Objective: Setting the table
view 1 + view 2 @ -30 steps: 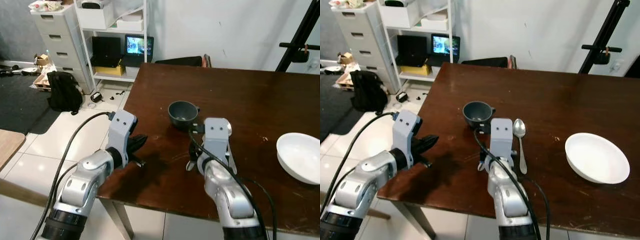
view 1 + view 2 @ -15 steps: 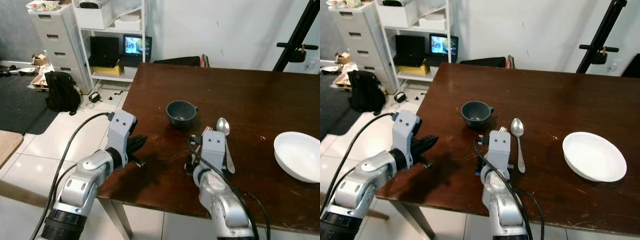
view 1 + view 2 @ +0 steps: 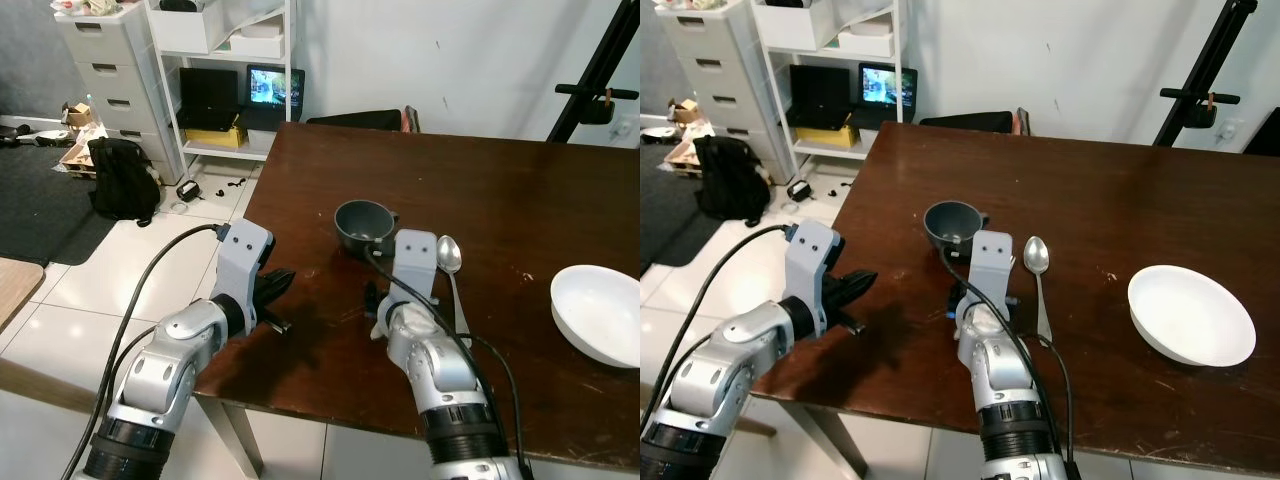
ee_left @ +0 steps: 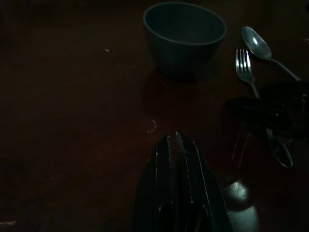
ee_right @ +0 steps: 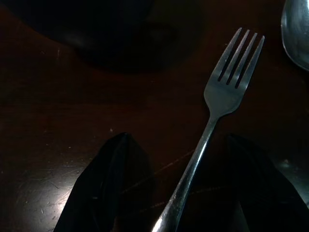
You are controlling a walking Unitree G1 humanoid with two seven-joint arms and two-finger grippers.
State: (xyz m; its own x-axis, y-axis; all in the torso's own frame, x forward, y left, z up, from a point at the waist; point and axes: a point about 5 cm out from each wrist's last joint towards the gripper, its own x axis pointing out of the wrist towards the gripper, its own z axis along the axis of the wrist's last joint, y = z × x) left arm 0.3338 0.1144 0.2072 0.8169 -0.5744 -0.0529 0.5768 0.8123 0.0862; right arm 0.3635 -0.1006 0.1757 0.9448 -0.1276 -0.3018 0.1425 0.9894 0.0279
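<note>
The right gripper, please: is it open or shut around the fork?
Open. The right gripper has its fingers spread either side of the fork handle.

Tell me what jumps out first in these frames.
The right gripper sits low over the dark wooden table, its fingers open on either side of a fork handle. Just beyond are a grey cup and a spoon, with a white bowl off to the robot's right. The left gripper hovers shut at the table's left edge.
</note>
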